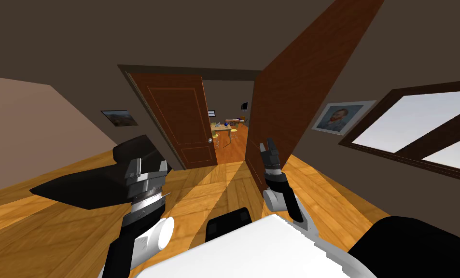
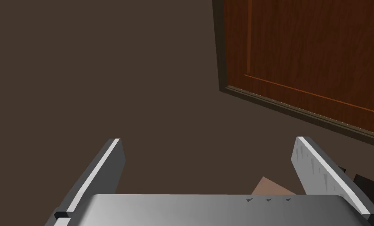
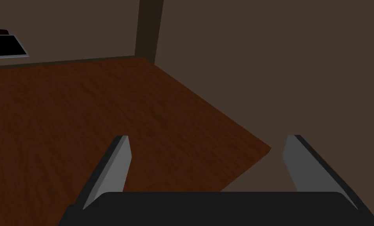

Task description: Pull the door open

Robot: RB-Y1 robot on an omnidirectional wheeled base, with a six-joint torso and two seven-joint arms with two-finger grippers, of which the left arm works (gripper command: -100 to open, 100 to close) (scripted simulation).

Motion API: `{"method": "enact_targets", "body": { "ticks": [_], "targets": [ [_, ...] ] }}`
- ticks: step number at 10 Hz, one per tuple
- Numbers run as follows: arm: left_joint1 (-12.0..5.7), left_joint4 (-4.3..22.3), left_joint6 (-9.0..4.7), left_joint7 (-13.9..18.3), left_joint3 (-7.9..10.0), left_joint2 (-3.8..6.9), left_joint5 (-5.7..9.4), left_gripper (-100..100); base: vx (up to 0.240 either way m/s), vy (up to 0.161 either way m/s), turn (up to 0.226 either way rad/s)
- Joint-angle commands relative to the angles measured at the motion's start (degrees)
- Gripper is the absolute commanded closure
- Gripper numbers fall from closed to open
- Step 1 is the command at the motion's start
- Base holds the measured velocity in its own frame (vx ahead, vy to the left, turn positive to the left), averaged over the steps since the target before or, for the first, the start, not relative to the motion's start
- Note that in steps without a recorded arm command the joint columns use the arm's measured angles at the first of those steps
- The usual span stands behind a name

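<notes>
Left hand (image 1: 148, 165) released, fingers apart, empty, raised over the floor (image 1: 55, 231). Right hand (image 1: 266, 144) likewise released and empty, close by the free edge of the door (image 1: 291, 96), which stands swung wide into the room. Beyond it is a second door (image 1: 178, 120) with a knob (image 1: 210, 140). Through the gap, a table (image 1: 222, 128).

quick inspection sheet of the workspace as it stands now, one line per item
surface: wooden floor, sunlit bands before the doorway
job's things: right door leaf swung wide toward me; left door leaf with round knob
clutter: black shape on the floor at my left
grippers: left gripper open, empty; right gripper open, empty, close to the right door leaf
cables: nothing seen
surroundings: landscape picture, portrait, window, table beyond the doorway
</notes>
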Motion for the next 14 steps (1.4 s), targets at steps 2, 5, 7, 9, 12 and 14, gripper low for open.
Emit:
{"method": "enact_targets", "body": {
  "ticks": [2,5,7,9,12,14],
  "targets": [
    [-0.04,1.4,-0.74,-1.3,0.18,0.54,-0.93,-100,0.141,-0.027,0.010],
    [-0.11,3.8,-1.95,-3.4,0.49,1.30,-2.48,-100,0.172,-0.022,0.014],
    [-0.18,6.0,-3.07,-5.4,0.76,1.89,-3.89,-100,0.192,-0.041,0.015],
    [-0.25,8.5,-4.36,-7.7,1.08,2.48,-5.53,-100,0.179,-0.057,0.021],
    [-0.34,11.3,-5.78,-10.2,1.44,3.08,-7.33,-100,0.150,-0.033,0.017],
    [-0.41,13.6,-7.00,-12.3,1.74,3.49,-8.88,-100,0.144,-0.047,0.022]
  ]
}}
